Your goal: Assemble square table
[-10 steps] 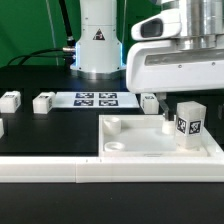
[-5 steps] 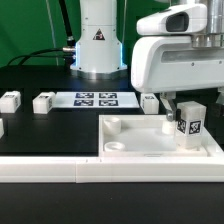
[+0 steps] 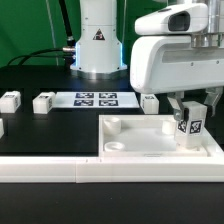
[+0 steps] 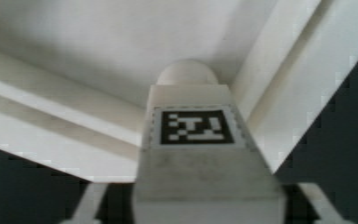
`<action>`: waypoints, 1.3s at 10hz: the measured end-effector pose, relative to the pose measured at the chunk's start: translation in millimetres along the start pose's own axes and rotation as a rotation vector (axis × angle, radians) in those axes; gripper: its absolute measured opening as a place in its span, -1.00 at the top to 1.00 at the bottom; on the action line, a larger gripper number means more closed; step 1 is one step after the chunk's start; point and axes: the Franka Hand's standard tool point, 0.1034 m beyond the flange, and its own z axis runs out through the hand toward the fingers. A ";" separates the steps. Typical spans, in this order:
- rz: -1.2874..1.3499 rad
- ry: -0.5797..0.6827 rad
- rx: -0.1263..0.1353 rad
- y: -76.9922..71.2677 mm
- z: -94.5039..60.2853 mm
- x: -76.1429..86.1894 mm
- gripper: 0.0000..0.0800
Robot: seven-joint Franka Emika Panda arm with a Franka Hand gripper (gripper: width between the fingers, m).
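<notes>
Leg: upright on tabletop, at the exterior view's right.
Gripper: fingers flank leg's top; cannot tell whether clamped.

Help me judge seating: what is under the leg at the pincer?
The tabletop: the leg stands upright on its recessed floor. Whether a hole lies beneath cannot be seen; the leg itself covers that spot.

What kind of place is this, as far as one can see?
Probably a robotics lab bench: a robot arm's base stands behind a black table, the marker board lies on it, and white tagged parts, a tabletop and leg blocks, are set out.
</notes>
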 end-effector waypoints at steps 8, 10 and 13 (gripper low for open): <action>0.456 0.019 0.028 0.6 1.1 -0.4 0.27; 0.613 0.021 0.027 2.2 1.3 -1.1 0.27; 0.890 0.021 0.019 3.7 1.5 -2.6 0.27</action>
